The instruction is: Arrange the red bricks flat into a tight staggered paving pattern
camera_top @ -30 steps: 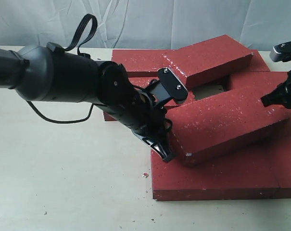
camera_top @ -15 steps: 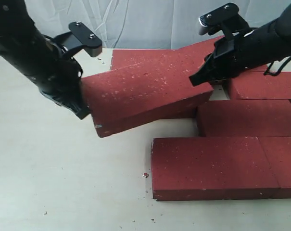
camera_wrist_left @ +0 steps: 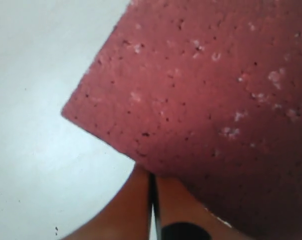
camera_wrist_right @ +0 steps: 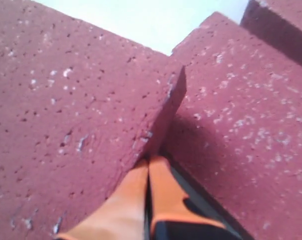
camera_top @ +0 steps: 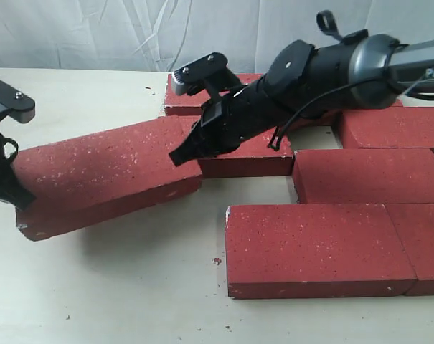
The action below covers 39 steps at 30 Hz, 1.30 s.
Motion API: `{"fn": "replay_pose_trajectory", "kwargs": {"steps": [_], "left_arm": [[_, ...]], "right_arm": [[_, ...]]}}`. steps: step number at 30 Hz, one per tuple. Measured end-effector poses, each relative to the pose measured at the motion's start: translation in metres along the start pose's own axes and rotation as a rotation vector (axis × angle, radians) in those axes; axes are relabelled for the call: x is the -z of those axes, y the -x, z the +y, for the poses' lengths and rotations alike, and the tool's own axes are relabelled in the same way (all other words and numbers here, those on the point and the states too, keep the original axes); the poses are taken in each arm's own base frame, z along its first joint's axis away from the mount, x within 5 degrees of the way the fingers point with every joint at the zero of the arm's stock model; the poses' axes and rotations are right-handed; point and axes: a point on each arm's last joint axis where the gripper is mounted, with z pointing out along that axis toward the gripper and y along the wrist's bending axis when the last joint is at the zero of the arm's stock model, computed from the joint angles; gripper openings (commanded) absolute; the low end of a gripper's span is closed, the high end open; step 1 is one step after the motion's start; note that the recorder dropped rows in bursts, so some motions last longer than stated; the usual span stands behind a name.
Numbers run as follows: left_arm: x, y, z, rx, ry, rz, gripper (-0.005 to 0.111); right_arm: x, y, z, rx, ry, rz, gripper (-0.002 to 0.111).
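This looks like a robot test setup in a lab, not a building site. A pale bench [camera_top: 95, 287] is dotted with grit, and a creased white cloth backdrop [camera_top: 95, 29] hangs along its far edge. Black robot arms [camera_top: 324, 72] reach over the red bricks [camera_top: 317, 247] laid on the bench top.

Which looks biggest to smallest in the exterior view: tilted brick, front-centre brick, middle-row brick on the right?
1. front-centre brick and tilted brick: look alike, not rankable; the front one sits nearer the camera.
2. middle-row brick: shows smaller, though it runs off the frame edge.
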Motion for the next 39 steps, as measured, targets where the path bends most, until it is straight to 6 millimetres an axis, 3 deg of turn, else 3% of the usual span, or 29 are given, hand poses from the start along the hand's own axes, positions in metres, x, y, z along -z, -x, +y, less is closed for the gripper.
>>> {"fn": "replay_pose_trajectory", "kwargs": {"steps": [4,13,21,30,39], "left_arm": [[-0.016,-0.010,0.005,0.031,0.009,0.007,0.000],[-0.027,-0.012,0.022,0.070,0.105,-0.105,0.000],[-0.024,-0.009,0.033,0.055,0.172,-0.160,0.000],[-0.021,-0.006,0.038,0.032,0.206,-0.177,0.000],[-0.011,-0.011,0.050,0.013,0.238,-0.043,0.000]], "right_arm": [[-0.020,-0.011,0.004,-0.025,0.022,0.047,-0.001],[-0.022,-0.018,0.013,-0.039,0.123,0.122,-0.001],[-0.022,-0.035,0.053,0.011,0.385,0.316,-0.001],[-0.005,-0.014,0.050,0.081,0.300,0.227,-0.001],[0.015,0.012,0.049,0.077,0.239,0.187,-0.001]]}}
